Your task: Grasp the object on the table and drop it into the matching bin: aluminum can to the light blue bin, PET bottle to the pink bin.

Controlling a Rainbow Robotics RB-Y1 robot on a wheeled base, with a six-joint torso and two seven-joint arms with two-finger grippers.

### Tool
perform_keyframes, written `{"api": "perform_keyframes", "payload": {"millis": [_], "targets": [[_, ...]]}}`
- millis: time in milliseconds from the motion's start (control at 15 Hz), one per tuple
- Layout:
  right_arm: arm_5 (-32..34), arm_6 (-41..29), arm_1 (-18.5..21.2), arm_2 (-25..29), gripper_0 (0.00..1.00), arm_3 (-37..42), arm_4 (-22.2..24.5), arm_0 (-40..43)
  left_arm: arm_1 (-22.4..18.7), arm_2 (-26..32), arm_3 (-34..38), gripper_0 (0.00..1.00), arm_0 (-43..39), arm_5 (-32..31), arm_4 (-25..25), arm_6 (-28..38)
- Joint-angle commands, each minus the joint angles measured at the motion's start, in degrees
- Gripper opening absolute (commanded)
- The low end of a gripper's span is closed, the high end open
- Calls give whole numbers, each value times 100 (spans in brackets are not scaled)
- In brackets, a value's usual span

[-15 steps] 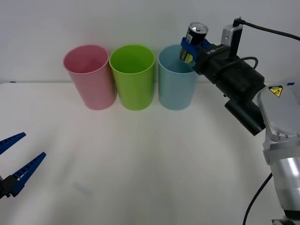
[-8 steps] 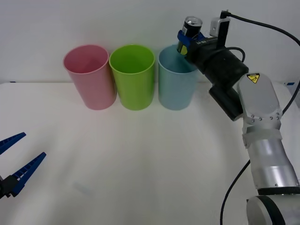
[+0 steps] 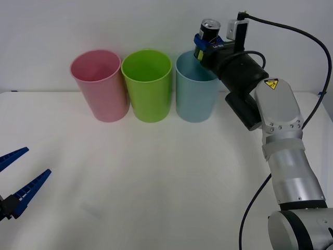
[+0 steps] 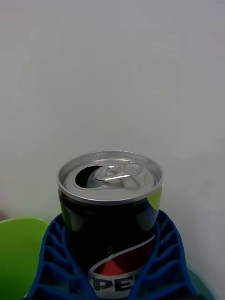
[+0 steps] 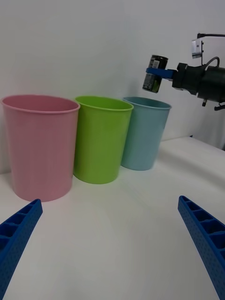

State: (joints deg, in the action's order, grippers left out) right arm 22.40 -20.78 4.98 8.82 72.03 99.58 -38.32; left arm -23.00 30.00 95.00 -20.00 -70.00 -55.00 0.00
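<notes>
On my far left, the left gripper (image 3: pixel 18 179) is held well above the table (image 3: pixel 166 177), its blue fingers (image 5: pixel 18 232) spread wide with nothing between them. It is well apart from the three bins.

Along the back of the table I see the bins standing upright in a row, close beside each other: the pink bin (image 3: pixel 100 85) first, then a lime green bin (image 3: pixel 148 85), then the light blue bin (image 3: pixel 195 88).

Above the right part of the light blue bin's rim I have the right gripper (image 3: pixel 207 47), reaching in from the right with its arm stretched toward the wall. Its blue ribbed fingers (image 4: pixel 51 262) are clamped on either side of the can (image 3: pixel 207 37). The can is held in the air, roughly upright and slightly tilted, its silver top with the pull tab facing up and its dark body gripped around the middle. From the left wrist camera, the can (image 5: pixel 154 79) hangs just above that bin's rim, not inside it.
</notes>
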Motion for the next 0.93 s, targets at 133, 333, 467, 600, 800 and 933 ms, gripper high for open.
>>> {"api": "perform_keyframes", "payload": {"millis": [133,333,467,600,800,933], "targets": [[10,83,3,-11,80,4,0,0,0,0,0,100,0,0,0,0],[62,127,3,6,100,4,0,0,0,0,0,100,0,0,0,0],[141,145,3,50,100,12,-9,9,0,0,0,100,0,0,0,0],[229,145,3,94,100,39,0,17,0,0,0,100,0,0,0,0],[361,127,3,103,100,294,-27,211,0,0,0,100,0,0,0,0],[449,110,20,76,100,628,-27,475,0,0,0,100,0,0,0,0]]}}
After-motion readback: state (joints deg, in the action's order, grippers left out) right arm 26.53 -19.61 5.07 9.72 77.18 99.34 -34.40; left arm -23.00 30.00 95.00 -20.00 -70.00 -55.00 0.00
